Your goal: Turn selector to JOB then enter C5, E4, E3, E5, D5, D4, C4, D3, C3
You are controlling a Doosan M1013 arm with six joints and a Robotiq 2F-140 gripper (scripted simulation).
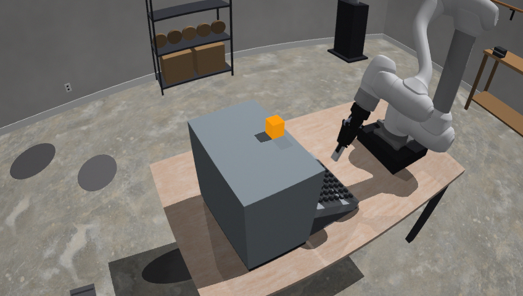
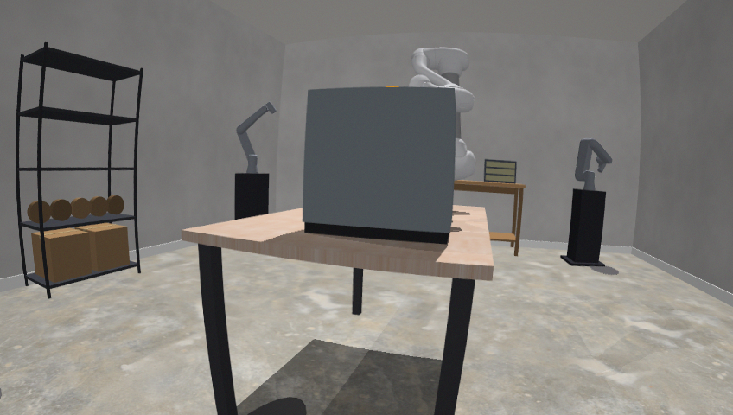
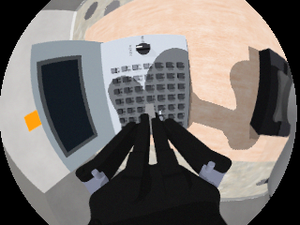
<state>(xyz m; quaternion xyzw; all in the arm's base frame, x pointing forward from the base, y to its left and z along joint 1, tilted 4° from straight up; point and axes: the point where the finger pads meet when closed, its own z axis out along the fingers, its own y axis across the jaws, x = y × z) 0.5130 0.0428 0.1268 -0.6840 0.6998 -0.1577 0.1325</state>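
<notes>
Two fingers of the gripper (image 3: pixel 153 116) are pressing together w/ nothing between them, tips meeting. In the top view the gripper (image 1: pixel 338 153) is hanging in the air above the table (image 1: pixel 433 172), off to the side of the keypad (image 1: pixel 334 190), apart from it. In the wrist view the closed tips are covering part of the keypad (image 3: pixel 165 84); key names are too small to read, and no lit key is standing out. A small dark knob, prob. the selector (image 3: pixel 144 48), is sitting at the far edge of the panel; its setting can't be told. A dark screen (image 3: pixel 66 103) is showing on the machine (image 1: pixel 249 176) face. An orange cube (image 1: pixel 275 126) is sitting on top of the machine. From the exterior view the machine (image 2: pixel 378 159) is blocking the keypad and gripper entirely; only upper parts of the white arm (image 2: pixel 442 61) are poking out behind it. The arm's black base (image 1: pixel 411 153) is partly hidden by the arm itself.
</notes>
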